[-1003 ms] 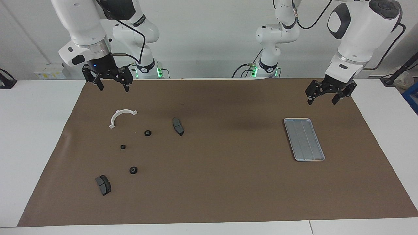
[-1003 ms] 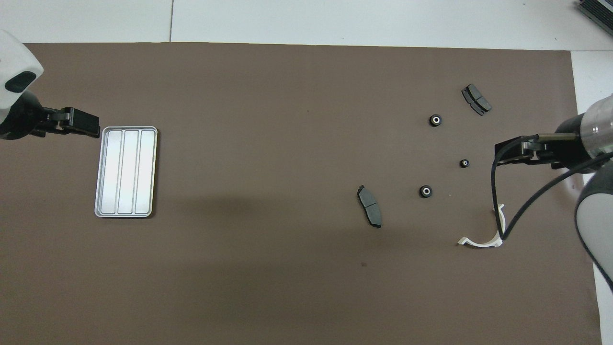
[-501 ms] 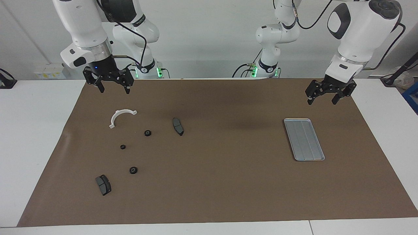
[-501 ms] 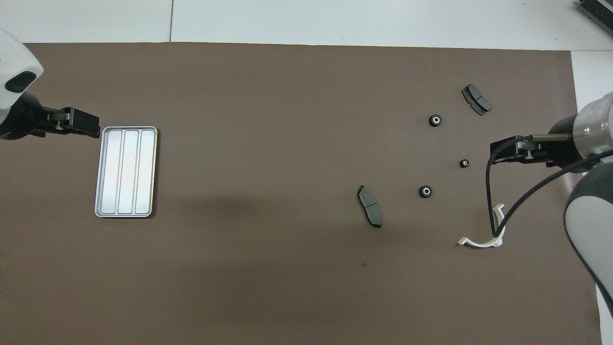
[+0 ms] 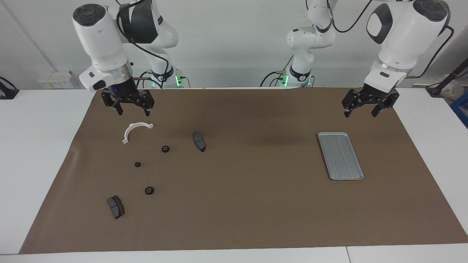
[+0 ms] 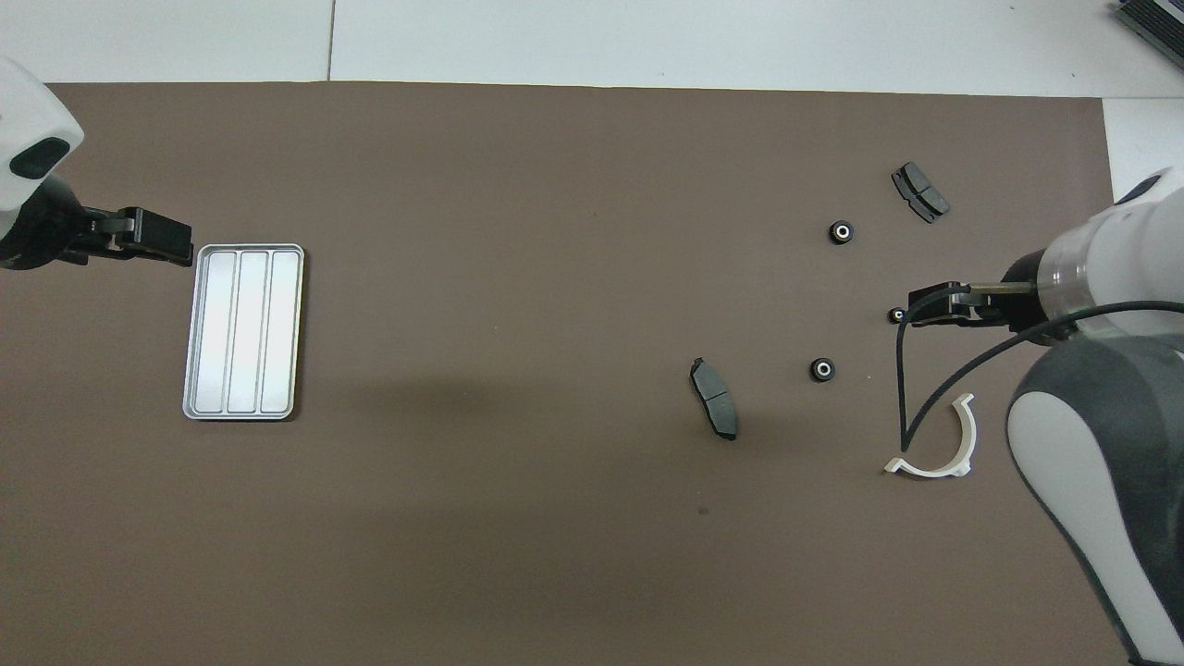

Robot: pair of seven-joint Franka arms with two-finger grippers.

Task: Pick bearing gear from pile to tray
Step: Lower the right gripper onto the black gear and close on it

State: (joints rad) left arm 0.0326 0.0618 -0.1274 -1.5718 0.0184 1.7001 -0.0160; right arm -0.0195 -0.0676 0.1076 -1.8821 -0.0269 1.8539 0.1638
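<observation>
My right claw spread, empty, over mat by small black ring, heading for black rings scattered on table. Left claw open, waiting near empty tray for handoff.

This is a robotics lab, a test cell rather than a working shop floor. Two white Franka arms stand bolted at the edge of a plain white counter, their bases glowing green, with black cables looped along them. A brown mat covers most of the counter like a staged work surface. On the mat, toward the right arm's end, lies a loose scatter of machine parts: small black rings, dark brake-pad pieces and a white half-ring bracket. At the left arm's end of the mat sits a grooved metal tray. Bare pale walls rise past the arms, with a socket strip low on the wall near the right arm.
</observation>
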